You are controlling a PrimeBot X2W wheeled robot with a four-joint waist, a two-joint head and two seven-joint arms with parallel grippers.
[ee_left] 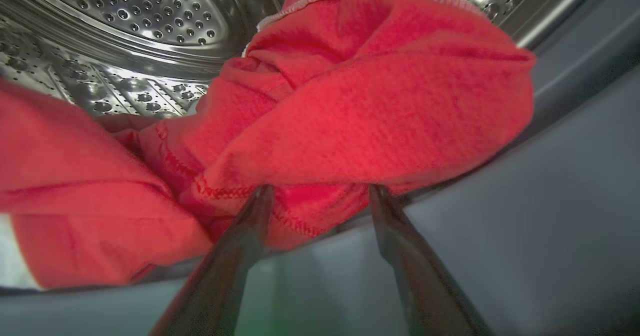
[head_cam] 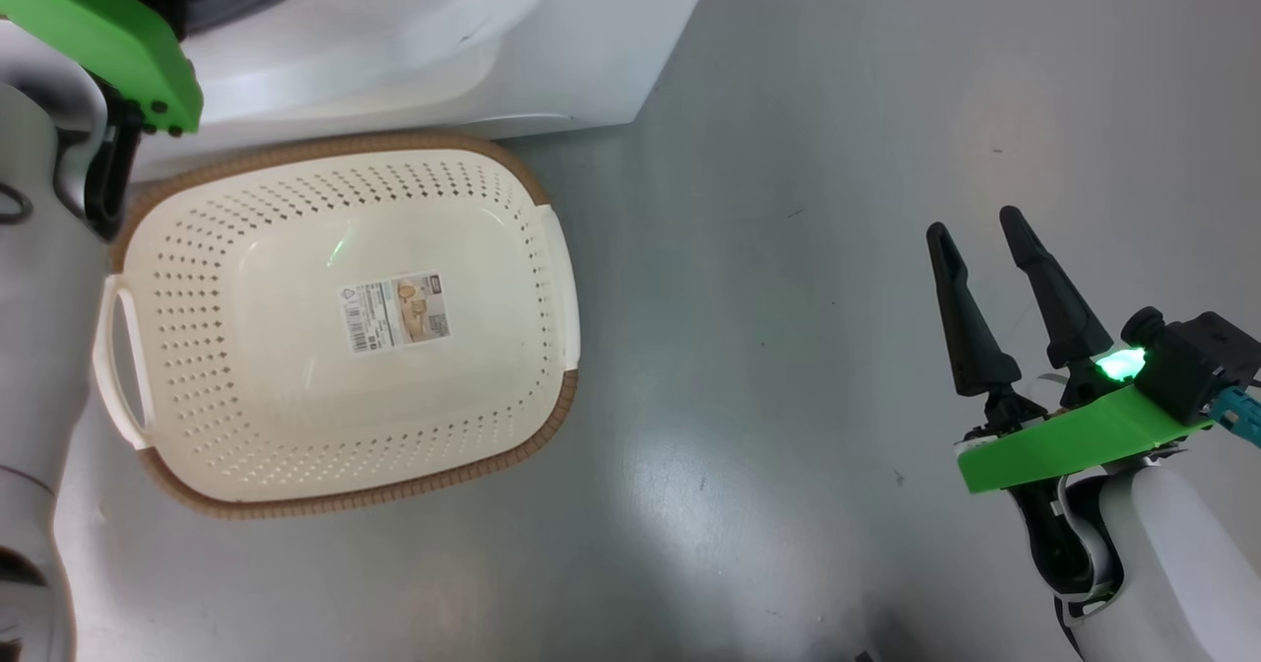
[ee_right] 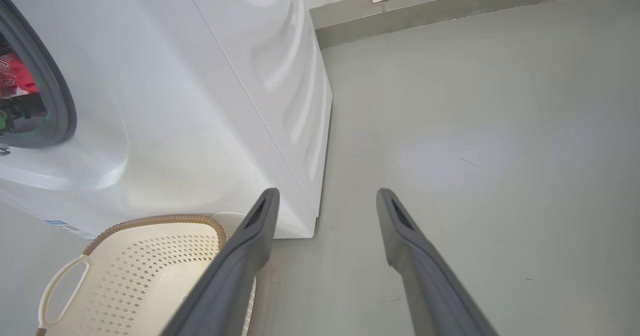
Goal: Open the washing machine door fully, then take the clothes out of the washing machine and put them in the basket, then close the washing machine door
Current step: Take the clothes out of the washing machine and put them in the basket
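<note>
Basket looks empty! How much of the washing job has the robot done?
Done: the door must be open, since the left tool reaches the drum. In hand: that open tool is at the red clothes, not gripping yet. Left: every garment into the empty basket, then closing the door.

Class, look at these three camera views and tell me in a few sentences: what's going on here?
A robot is unloading a washing machine. Its left gripper reaches into the steel drum, fingers open at the edge of the red clothes, not yet closed on them. The right gripper hangs open above the grey floor, holding nothing. The basket sits on the floor in front of the machine, with no clothes in it.
</note>
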